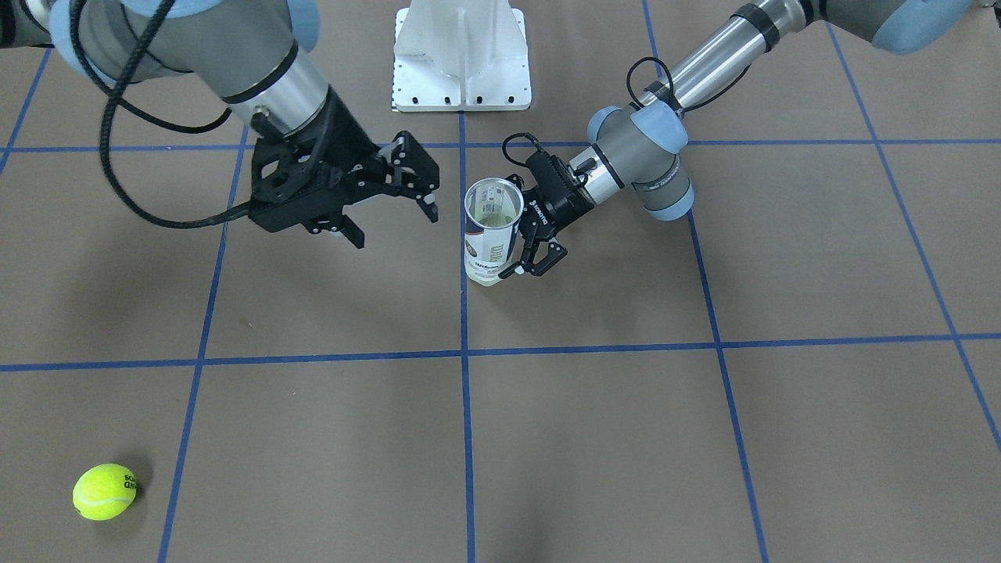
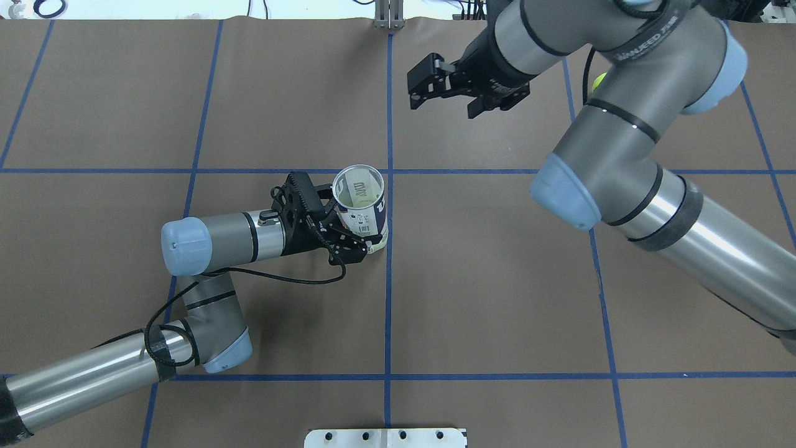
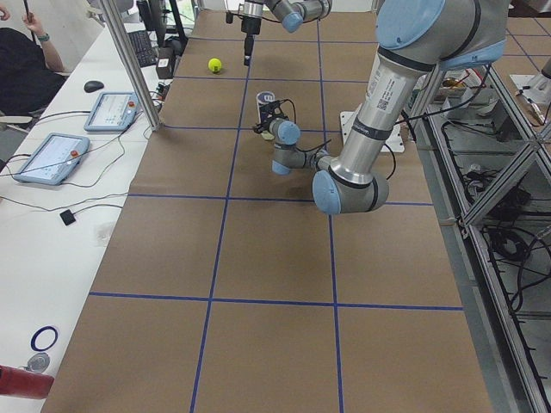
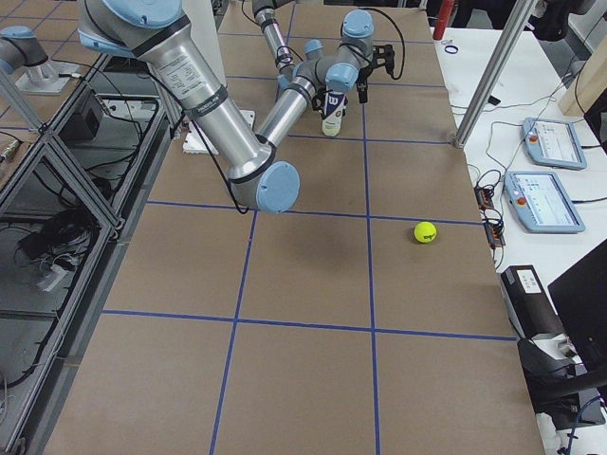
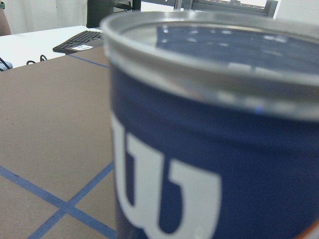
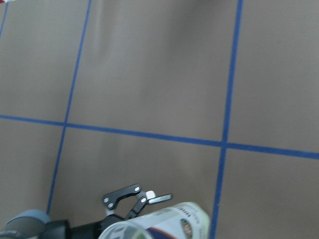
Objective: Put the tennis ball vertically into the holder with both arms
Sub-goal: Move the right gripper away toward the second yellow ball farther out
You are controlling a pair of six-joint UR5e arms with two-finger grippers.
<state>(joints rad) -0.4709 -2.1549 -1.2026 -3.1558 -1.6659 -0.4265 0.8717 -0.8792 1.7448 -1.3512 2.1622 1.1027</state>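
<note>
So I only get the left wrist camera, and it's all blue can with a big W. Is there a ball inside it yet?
Observer: No. From overhead, the holder stands upright with its mouth open and nothing inside.
Visitor: Where's the ball, then?
Observer: The tennis ball lies on the table, well away from the holder on the right arm's side.
Visitor: Is the other arm fetching it?
Observer: Yes, it's on its way. The right gripper hangs open and empty in the air, apart from both ball and holder.
</note>
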